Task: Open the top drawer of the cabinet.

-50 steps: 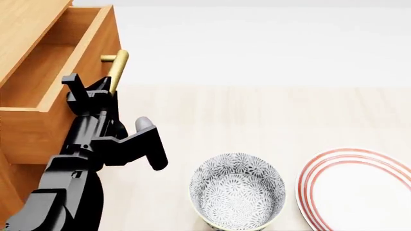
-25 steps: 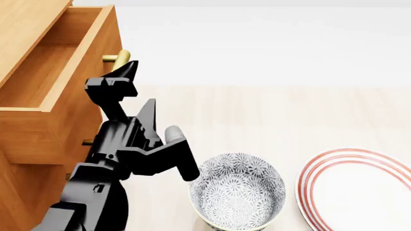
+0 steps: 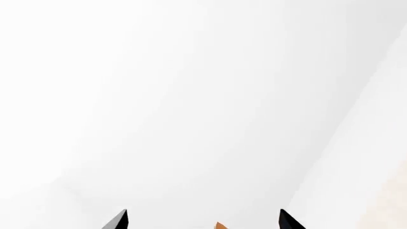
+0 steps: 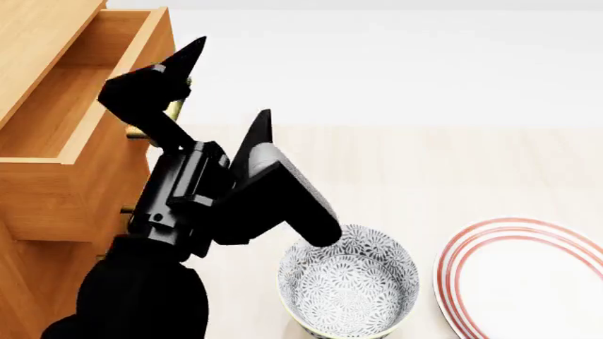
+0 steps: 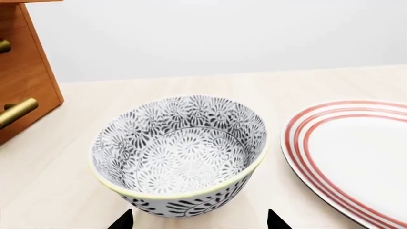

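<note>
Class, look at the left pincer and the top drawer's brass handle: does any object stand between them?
Nothing visible does. The left pincer hangs open just right of the top drawer, with its brass handle partly hidden behind one fingertip.

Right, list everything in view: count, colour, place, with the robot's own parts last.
cabinet: one, orange-brown wood, far left in the head view.
top drawer: one, lighter wood inside, pulled out and empty.
brass handles: at least two in the right wrist view, on the lower drawer fronts.
bowl: one, grey floral pattern with pale rim, on the table beside the plate.
plate: one, white with red rings, right of the bowl.
table: one, pale wood.
left gripper: black, open, raised by the drawer front.
right gripper: black tips, open, near the bowl.
</note>
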